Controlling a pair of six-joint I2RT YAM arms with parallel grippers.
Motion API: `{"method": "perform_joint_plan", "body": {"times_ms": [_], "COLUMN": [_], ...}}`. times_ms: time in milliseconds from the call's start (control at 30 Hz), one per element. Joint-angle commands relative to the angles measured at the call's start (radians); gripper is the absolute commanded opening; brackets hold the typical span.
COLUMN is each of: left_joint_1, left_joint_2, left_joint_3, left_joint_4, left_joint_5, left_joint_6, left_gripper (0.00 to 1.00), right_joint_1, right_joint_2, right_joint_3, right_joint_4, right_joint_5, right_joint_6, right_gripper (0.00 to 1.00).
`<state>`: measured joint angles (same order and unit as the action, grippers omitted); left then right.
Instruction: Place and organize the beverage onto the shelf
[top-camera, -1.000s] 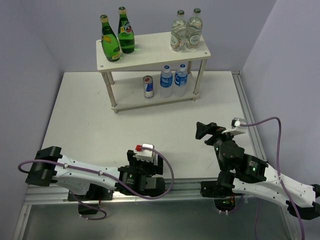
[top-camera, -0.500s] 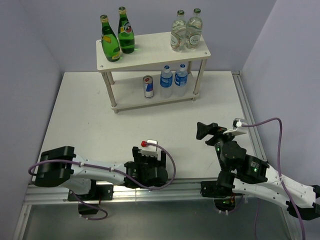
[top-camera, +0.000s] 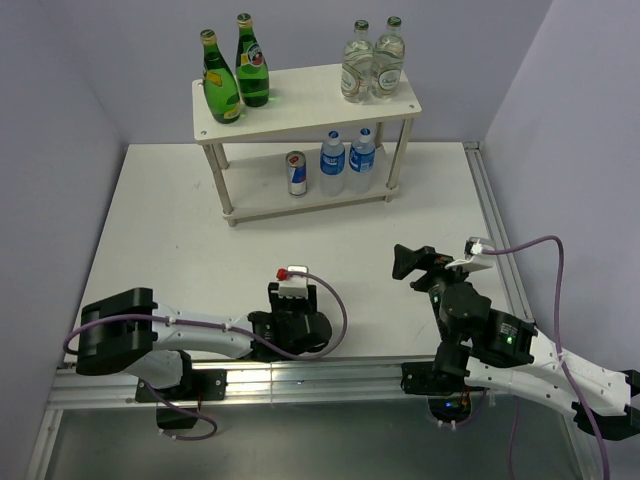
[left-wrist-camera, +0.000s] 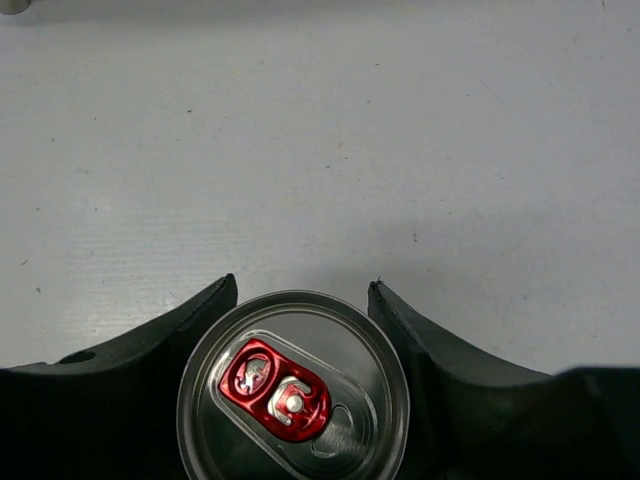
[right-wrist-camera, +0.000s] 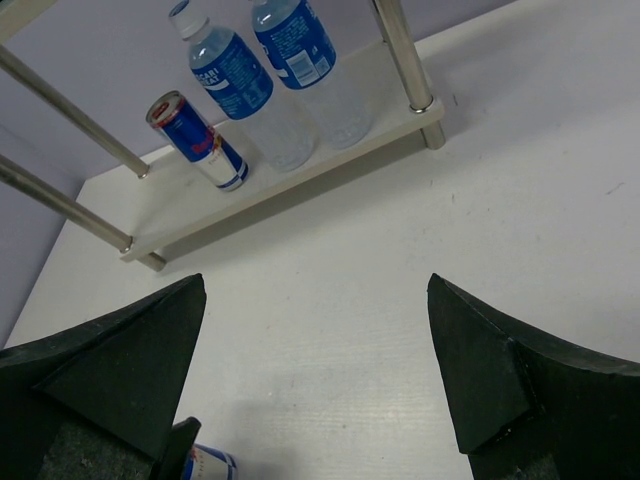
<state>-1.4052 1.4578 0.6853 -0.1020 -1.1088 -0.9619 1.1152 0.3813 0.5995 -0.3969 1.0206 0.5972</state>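
Silver can (left-wrist-camera: 293, 395) stands near the table (top-camera: 180, 230) front edge, with your left gripper (left-wrist-camera: 302, 283) clasping its sides. Lift it upright and ease it onto the shelf (top-camera: 300, 105) lower tier beside the shelved can (top-camera: 296, 173), clearing the leg (top-camera: 220, 185). Your right gripper (right-wrist-camera: 315, 280) hangs spread and empty.

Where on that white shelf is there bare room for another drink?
Top board of the shelf: free middle, between green bottles and clear bottles. Lower board: free left end, beside the can; crowded right of it by water bottles.
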Motion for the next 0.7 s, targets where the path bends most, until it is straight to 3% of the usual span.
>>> {"method": "perform_joint_plan", "body": {"times_ms": [0, 200, 333, 500, 667], "left_joint_1": [0.021, 0.15, 0.299, 0.503, 0.715], "left_joint_2": [-0.013, -0.114, -0.183, -0.145, -0.024], "left_joint_3": [0.051, 0.095, 0.106, 0.163, 0.268], "left_joint_4": [0.001, 0.093, 0.301, 0.522, 0.614], "left_joint_5": [-0.037, 0.015, 0.085, 0.233, 0.383], "left_joint_6": [0.029, 0.261, 0.481, 0.649, 0.686], "left_gripper": [0.0, 0.0, 0.0, 0.0, 0.0], "right_joint_1": [0.006, 0.006, 0.006, 0.006, 0.005], "right_joint_2": [0.005, 0.01, -0.001, 0.001, -0.002], "right_joint_3": [-0.004, -0.007, -0.017, -0.017, -0.021], "right_joint_4": [0.029, 0.029, 0.042, 0.043, 0.043], "right_joint_5": [0.033, 0.039, 0.038, 0.038, 0.029], "right_joint_6": [0.0, 0.001, -0.002, -0.002, 0.0], "right_gripper": [0.98, 0.98, 0.98, 0.98, 0.98]}}
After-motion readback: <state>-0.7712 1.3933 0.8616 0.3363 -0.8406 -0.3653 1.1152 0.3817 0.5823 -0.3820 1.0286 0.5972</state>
